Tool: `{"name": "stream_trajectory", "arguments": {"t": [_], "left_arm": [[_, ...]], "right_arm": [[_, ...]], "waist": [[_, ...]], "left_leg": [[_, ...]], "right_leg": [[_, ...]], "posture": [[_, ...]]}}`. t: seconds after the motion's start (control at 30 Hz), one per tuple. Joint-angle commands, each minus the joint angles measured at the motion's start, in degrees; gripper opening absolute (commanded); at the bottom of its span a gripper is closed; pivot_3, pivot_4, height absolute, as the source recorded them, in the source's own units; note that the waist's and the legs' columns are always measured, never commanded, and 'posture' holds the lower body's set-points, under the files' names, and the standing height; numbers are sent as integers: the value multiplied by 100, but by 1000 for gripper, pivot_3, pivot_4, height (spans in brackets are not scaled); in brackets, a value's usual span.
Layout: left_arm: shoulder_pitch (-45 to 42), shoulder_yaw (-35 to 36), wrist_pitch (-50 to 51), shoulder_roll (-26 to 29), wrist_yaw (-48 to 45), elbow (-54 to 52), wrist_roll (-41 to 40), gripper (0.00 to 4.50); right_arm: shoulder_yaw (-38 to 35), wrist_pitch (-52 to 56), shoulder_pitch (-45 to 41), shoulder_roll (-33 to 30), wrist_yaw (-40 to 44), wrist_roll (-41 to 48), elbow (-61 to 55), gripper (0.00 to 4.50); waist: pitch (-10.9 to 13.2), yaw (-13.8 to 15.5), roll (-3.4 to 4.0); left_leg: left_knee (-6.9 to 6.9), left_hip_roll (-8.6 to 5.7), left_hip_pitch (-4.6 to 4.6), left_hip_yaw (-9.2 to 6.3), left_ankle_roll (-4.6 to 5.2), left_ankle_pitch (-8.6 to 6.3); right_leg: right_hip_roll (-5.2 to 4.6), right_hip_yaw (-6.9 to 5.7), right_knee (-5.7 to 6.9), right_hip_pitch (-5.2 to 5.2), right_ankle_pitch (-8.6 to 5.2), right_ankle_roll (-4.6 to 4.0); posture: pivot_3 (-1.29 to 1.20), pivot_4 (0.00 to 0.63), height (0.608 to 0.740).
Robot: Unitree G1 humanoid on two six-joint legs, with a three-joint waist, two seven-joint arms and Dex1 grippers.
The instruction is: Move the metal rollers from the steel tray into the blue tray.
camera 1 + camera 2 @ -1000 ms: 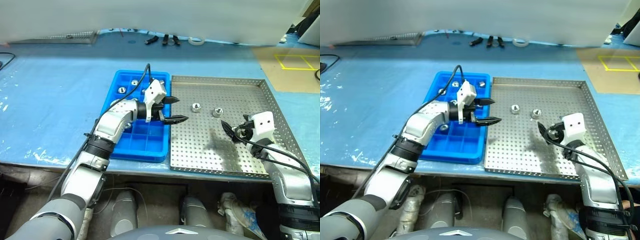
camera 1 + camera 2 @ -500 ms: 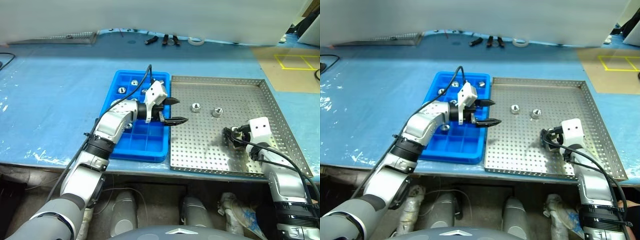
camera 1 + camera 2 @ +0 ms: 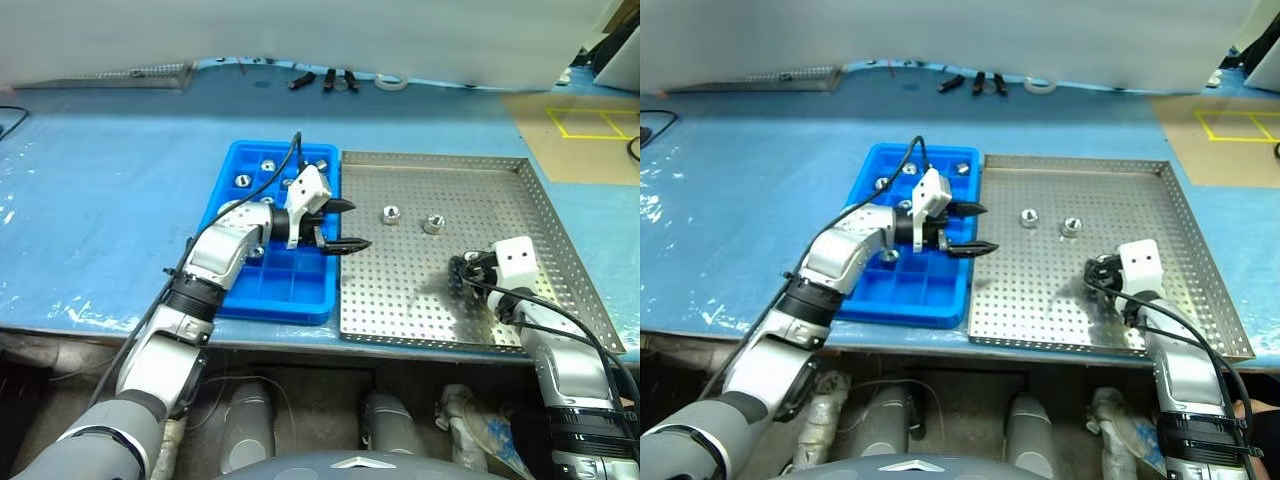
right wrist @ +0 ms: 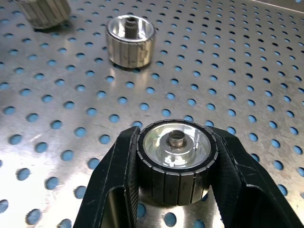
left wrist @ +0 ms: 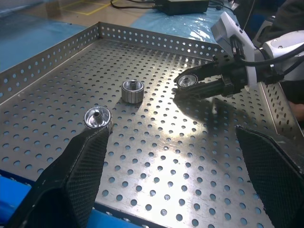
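**On the steel tray, the right end effector has just clamped a roller**

On the perforated steel tray point(image 3: 520, 180), the right end effector point(image 4: 173, 190), open a second ago, now grips one ribbed, shiny metal roller point(image 4: 175, 159), so lifting looks next. Two more rollers point(image 3: 392, 213) lie apart on the tray's holed floor. The left end effector point(image 3: 345, 225) hovers wide open at the gridded blue tray point(image 3: 290, 290), on the blue surface point(image 3: 100, 200)
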Motion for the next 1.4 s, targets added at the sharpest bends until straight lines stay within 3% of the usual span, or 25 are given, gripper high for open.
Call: {"name": "stream_trajectory", "arguments": {"t": [0.03,0.23,0.6,0.8,1.17,1.4], "left_arm": [[134,178,151,307,-164,-642,-214,4500],[569,534,627,841,-10,-1390,-515,4500],[2193,1456,1322,1321,1445,-3249,-609,4500],[3048,1893,1624,1406,2018,-3939,-762,4500],[3444,1924,1676,1355,2452,-4124,-945,4500],[3194,1710,1667,1346,2421,-3960,-990,4500]], "right_arm": [[226,189,-230,-82,458,383,-832,1660],[869,510,-1217,-108,1290,850,-1141,1660],[2164,-483,-2966,291,2438,389,642,1660],[2471,-742,-3334,615,2810,266,1146,1660],[2524,-1160,-4120,1356,1979,-530,2795,1660],[2499,-953,-3850,1227,2012,-539,2585,1660]], "waist": [[0,-27,0],[-2,32,4],[-1,420,4],[-1,654,4],[-1,826,3],[-1,799,3]], "left_leg": [[0,1,0,0,0,0],[-3,4,7,-1,-3,2],[-13,8,-9,-13,-12,7],[-14,8,-11,-20,-15,8],[-16,7,-9,-34,-34,19],[-20,7,-17,-36,-52,31]], "right_leg": [[1,1,0,-2,0,0],[3,1,8,0,3,-5],[1,-27,4,-4,0,-8],[1,-31,4,-4,0,-8],[1,-32,23,-5,1,-9],[8,-33,16,-11,1,-7]], "posture": [[-168,150,740],[-29,150,740],[272,150,740],[374,150,740],[353,150,740],[311,150,740]]}}
